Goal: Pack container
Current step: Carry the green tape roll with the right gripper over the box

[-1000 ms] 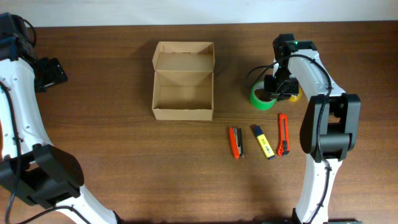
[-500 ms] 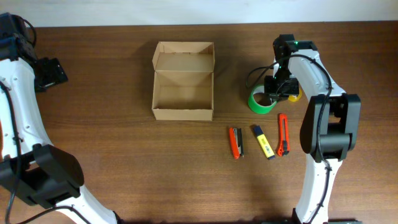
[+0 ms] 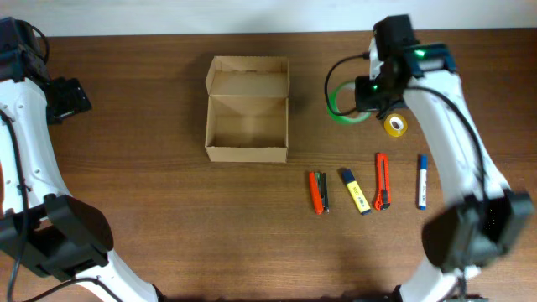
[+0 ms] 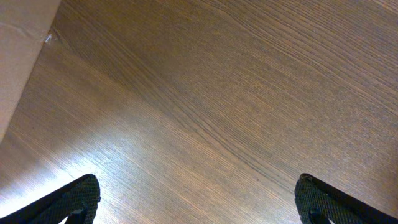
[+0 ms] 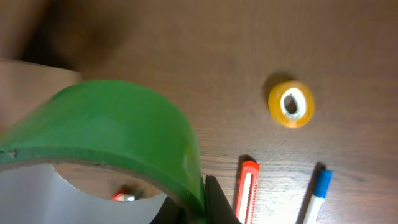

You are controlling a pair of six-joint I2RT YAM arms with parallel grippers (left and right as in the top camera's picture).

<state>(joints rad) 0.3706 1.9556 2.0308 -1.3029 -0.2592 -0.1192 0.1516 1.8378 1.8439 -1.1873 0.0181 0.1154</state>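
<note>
The container (image 3: 247, 109) is an open tan cardboard box with its flap lid laid back, left of the table's middle; a bit of its cardboard shows at the left edge of the right wrist view (image 5: 31, 74). My right gripper (image 3: 362, 92) is shut on the green tape roll (image 3: 342, 99) and holds it above the table, to the right of the box. In the right wrist view the roll (image 5: 118, 130) fills the left half, its wall pinched between my fingers (image 5: 217, 202). My left gripper (image 4: 199, 202) is open and empty over bare wood at the far left.
On the table lie a yellow tape roll (image 3: 395, 126), an orange cutter (image 3: 382, 179), a blue-capped pen (image 3: 422, 180), a yellow-and-blue marker (image 3: 355, 190) and an orange stapler (image 3: 319, 192). The yellow roll (image 5: 291, 103), cutter (image 5: 247, 186) and pen (image 5: 316, 196) also show in the right wrist view.
My right gripper has lifted the green tape roll off the table and moved it up and slightly left. The arm has swung, uncovering the pen. The left arm has not moved.
</note>
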